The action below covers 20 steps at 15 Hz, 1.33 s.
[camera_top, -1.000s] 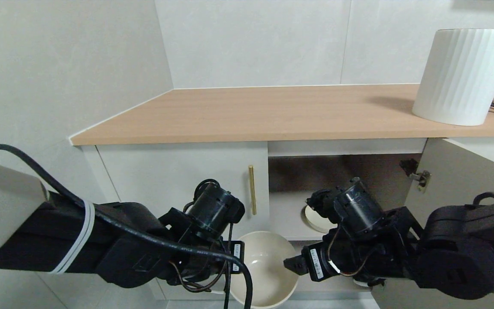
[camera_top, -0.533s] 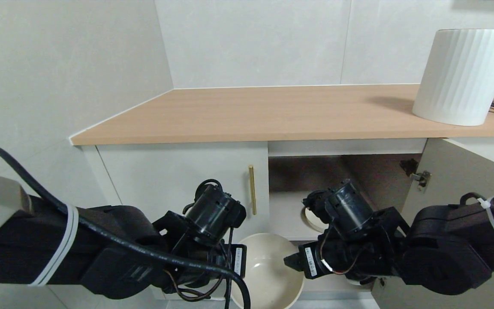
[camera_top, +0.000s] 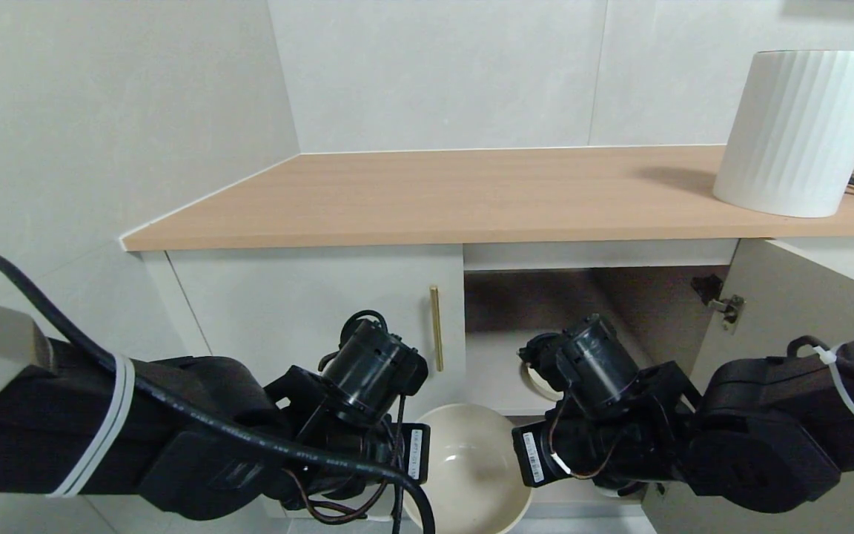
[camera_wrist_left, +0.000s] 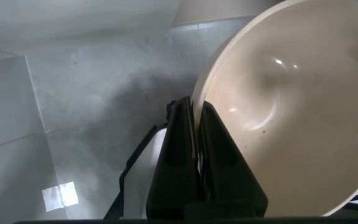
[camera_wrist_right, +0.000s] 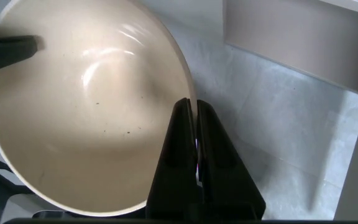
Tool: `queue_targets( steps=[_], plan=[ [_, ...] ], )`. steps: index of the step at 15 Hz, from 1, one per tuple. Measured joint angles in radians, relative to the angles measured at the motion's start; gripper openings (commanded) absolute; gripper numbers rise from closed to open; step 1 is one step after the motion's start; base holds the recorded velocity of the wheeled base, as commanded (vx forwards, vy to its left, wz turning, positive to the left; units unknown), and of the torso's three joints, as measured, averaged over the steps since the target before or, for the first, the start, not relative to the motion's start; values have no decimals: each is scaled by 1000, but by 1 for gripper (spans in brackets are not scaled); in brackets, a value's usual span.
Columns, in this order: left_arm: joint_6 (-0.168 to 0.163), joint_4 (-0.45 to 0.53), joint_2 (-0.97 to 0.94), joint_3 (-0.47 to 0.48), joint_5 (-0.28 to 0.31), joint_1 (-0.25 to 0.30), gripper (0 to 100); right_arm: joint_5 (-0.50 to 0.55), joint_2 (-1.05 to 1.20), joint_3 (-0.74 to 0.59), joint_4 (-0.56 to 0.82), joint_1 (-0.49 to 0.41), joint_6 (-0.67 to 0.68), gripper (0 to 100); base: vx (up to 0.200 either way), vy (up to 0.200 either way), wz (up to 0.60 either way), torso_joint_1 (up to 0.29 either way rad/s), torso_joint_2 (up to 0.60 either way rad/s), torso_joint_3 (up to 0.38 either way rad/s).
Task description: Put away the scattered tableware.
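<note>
**Bowl held from both sides, short of the open cabinet**

The open cabinet (camera_top: 605,297) lies beyond both sets of fingers. Between them hangs the cream bowl (camera_top: 464,467). The left gripper (camera_wrist_left: 195,112) is clenched on one rim and the right gripper (camera_wrist_right: 196,115) on the opposite rim. You're mid-handover, I judge. Next, let go with the left gripper and leave the bowl to the right one; on the shelf (camera_top: 494,371) is what may be a plate (camera_top: 537,386).
</note>
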<state>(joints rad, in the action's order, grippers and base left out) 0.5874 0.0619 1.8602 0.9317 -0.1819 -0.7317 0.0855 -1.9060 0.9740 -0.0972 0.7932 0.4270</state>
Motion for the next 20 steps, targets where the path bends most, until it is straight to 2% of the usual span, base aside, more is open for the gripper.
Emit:
queue_targets(
  steps=[4, 5, 16, 20],
  plan=[
    [0, 0, 2, -1, -1, 0, 0, 2, -1, 0, 1, 0, 0, 0, 0, 0, 0, 0, 0, 0],
    [0, 0, 2, -1, -1, 0, 100, 2, -1, 0, 1, 0, 0, 0, 0, 0, 0, 0, 0, 0],
    [7, -3, -8, 5, -2, 3, 100, 11, -24, -1, 3, -4, -1, 0, 0, 0, 0, 0, 0, 0],
    [9, -4, -15, 6, -1, 4, 100, 60, -57, 0, -44, -79, 3, 0, 0, 0, 0, 0, 0, 0]
  ],
)
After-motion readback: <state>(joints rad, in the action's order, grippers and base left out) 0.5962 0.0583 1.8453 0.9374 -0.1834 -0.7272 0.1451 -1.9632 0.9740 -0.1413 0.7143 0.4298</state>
